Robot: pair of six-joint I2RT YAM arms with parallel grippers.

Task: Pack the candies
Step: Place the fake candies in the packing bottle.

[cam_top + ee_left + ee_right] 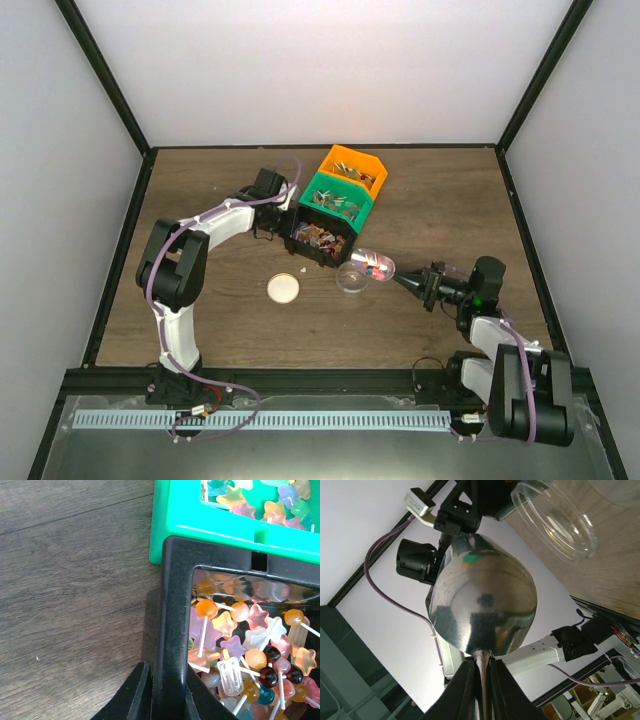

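The left gripper [167, 690] clamps the black bin [176, 605] by its wall; the right gripper [481, 680] pinches the silver scoop [482, 600], candies [374, 262] aboard.

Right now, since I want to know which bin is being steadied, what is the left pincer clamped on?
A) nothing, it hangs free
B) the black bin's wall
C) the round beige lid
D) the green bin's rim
B: in the left wrist view the left pincer has one finger on each side of the wall of the black bin, which holds the candies.
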